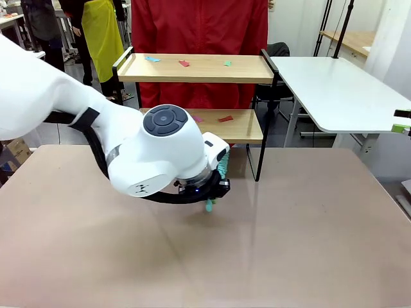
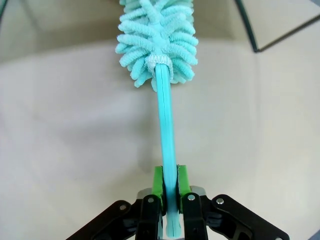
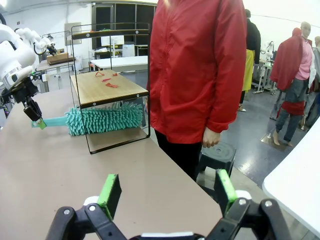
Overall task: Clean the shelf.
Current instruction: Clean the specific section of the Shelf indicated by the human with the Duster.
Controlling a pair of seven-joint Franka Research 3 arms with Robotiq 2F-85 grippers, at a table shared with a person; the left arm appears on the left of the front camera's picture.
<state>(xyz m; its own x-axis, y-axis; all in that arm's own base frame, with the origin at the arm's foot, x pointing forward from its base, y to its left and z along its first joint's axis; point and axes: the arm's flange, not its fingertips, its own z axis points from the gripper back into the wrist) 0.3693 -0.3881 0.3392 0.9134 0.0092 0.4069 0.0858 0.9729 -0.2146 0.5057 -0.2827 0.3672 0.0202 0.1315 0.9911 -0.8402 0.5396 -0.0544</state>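
Low in the left wrist view, the left hand (image 2: 170, 197) clamps the teal duster (image 2: 165, 130); the right hand (image 3: 167, 192) gapes empty. Upper-centre in front view, the shelf (image 1: 250, 70) holds paper scraps (image 1: 184, 63); sweeping seems next, with the head still below the boards.

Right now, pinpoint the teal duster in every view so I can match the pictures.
Front view: duster at centre, mostly hidden behind the left arm's wrist, handle tip below.
Left wrist view: middle, handle rising from the shut left end effector to the fluffy head at top.
Right wrist view: left of centre, level, head crossing the shelf legs.
Shared landmark: the shelf beyond the duster head.
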